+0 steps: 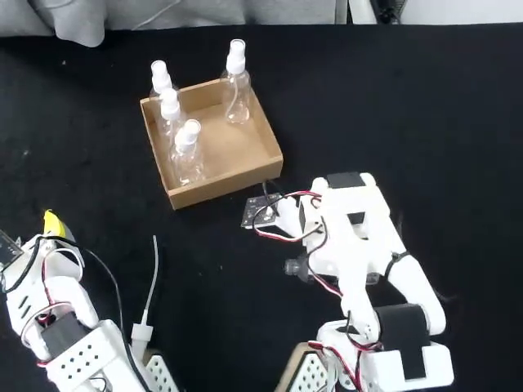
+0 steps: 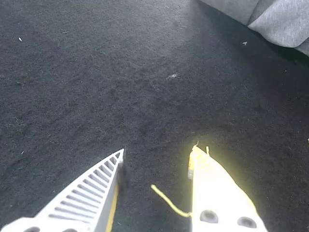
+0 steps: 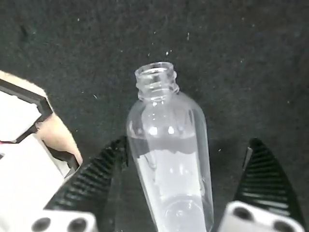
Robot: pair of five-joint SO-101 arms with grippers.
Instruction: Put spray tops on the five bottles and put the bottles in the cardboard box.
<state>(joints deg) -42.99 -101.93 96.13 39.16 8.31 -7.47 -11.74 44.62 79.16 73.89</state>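
Topless bottle [image 3: 169, 145] framed by right gripper [image 3: 188, 143], jaws spread, not clamped, neck left free, likely for capping; left gripper [image 2: 158, 151] held open, empty; spray top [image 1: 141, 332] laid nearby

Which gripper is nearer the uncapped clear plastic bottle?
Right. The right gripper straddles the uncapped clear plastic bottle, jaws open; the left gripper hangs apart over the black cloth.

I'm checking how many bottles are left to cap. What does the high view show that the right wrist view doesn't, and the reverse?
High view adds: the cardboard box, four capped bottles standing in or against it, and a loose spray top lying apart from the box. Right wrist view adds: an uncapped bottle between the fingers of the open right hand. Shared: the black table.
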